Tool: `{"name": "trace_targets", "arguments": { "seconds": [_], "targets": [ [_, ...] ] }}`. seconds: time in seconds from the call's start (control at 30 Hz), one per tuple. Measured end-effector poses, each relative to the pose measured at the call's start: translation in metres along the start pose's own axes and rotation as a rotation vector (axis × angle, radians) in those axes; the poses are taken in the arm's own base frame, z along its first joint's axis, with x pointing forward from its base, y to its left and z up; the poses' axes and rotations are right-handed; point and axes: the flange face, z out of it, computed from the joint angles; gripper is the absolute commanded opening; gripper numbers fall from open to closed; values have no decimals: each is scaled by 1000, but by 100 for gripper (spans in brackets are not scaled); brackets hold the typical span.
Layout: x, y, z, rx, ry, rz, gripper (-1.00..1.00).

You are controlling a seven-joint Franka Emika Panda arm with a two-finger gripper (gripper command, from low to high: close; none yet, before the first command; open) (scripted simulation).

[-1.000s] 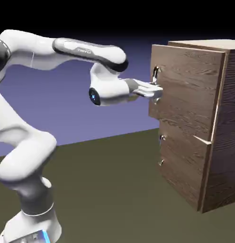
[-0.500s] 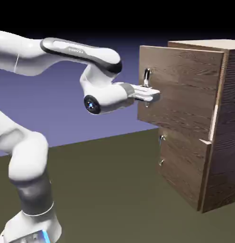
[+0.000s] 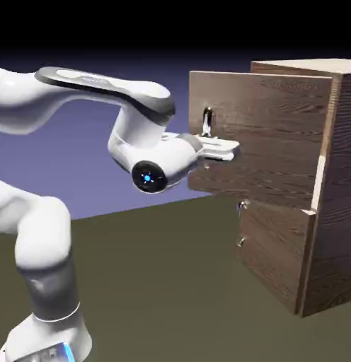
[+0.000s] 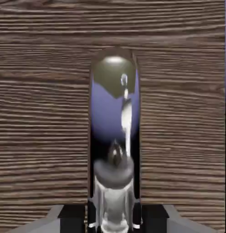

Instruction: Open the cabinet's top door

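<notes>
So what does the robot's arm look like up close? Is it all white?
Mostly white. The arm is made of smooth, rounded, glossy segments with dark grey bands at the joints. A round black cap with a glowing blue dot sits on the wrist. The gripper is pale grey, flat and narrow. The base has a faint blue glow.

cabinet (image 3: 334,212): right side cut off by the exterior view's edge
arm (image 3: 37,233): base and shoulder run past the left and bottom edges
handle (image 4: 115,136): lower end cut off between the fingertips (image 4: 92,218) by the hand view's bottom edge
top door (image 4: 42,113): edges mostly beyond the frame
</notes>
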Motion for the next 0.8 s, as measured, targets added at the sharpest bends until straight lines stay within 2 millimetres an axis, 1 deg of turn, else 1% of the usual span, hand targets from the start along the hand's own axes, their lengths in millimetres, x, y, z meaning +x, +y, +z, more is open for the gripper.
{"name": "trace_targets", "arguments": {
  "seconds": [0.2,0.47,0.63,0.8],
  "targets": [
    [-18,-18,-39,-109,110,0,-100],
    [-50,-50,-86,-262,262,0,-100],
    [-72,-72,-109,-352,353,0,-100],
    [-93,-93,-125,-433,434,0,-100]
  ]
}}
